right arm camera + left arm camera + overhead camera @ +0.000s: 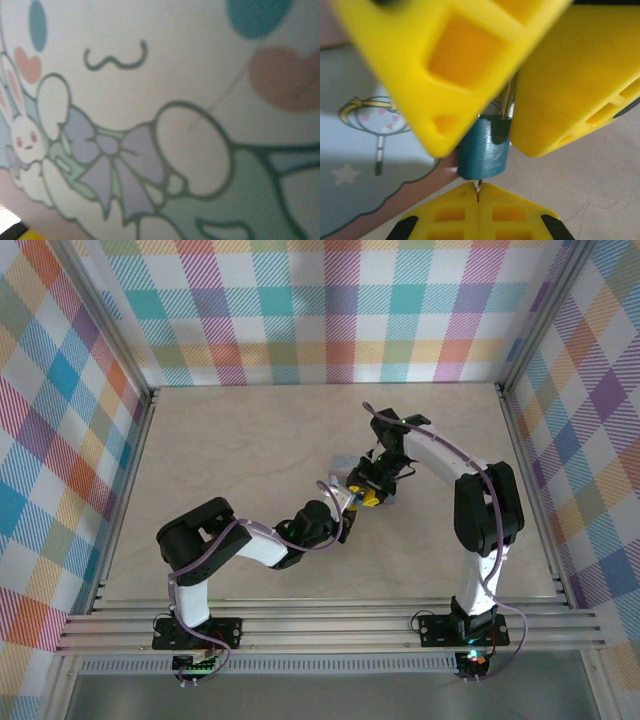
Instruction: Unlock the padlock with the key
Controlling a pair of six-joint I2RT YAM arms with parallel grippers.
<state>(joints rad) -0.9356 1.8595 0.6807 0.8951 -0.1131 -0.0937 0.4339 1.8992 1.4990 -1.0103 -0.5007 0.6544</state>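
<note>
Padlock (482,152) between right end effector's open fingers; left end effector (478,196), at 6 o'clock, pinches key (478,186) touching padlock's underside.

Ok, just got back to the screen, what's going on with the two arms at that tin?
Both arms meet at the edge of the pale-blue cartoon-print tin. The right gripper is at the top of the small blue padlock, jaws open around the shackle. The left gripper pinches the key, whose tip is at the padlock's underside. I cannot tell how far the key is in, or whether the shackle has released.
</note>
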